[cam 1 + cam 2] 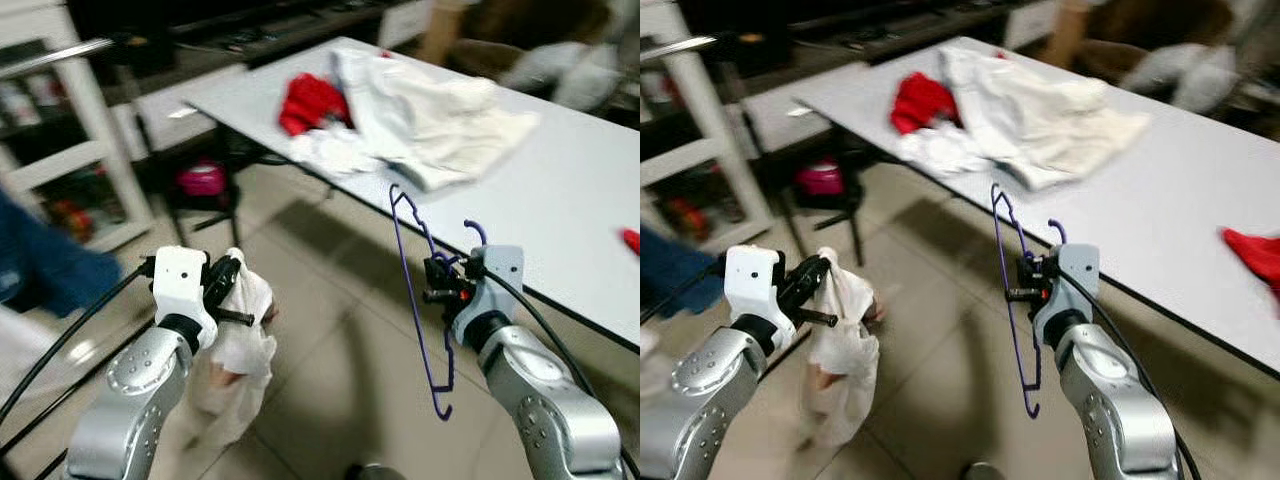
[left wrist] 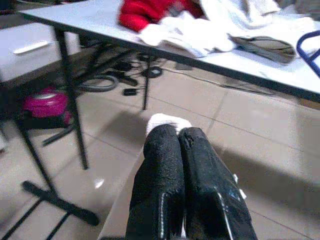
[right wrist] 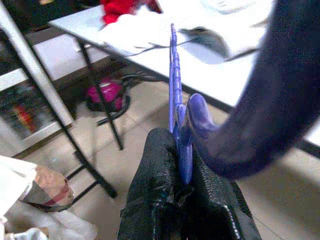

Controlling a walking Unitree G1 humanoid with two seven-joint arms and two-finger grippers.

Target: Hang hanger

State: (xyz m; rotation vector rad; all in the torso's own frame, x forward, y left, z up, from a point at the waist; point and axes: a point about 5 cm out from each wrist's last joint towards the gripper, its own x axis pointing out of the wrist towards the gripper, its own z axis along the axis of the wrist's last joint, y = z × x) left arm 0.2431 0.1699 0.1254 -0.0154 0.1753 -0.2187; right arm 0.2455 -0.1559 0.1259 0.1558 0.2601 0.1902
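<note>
nothing i can read here: no words, labels, brand marks, numbers or signs come out legibly on anything in front of my grippers, and the surfaces farther off are too blurred to tell.

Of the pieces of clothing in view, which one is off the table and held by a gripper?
The white garment, hanging over the floor from the shut left gripper. The red garment and the white clothes pile lie on the table.
</note>
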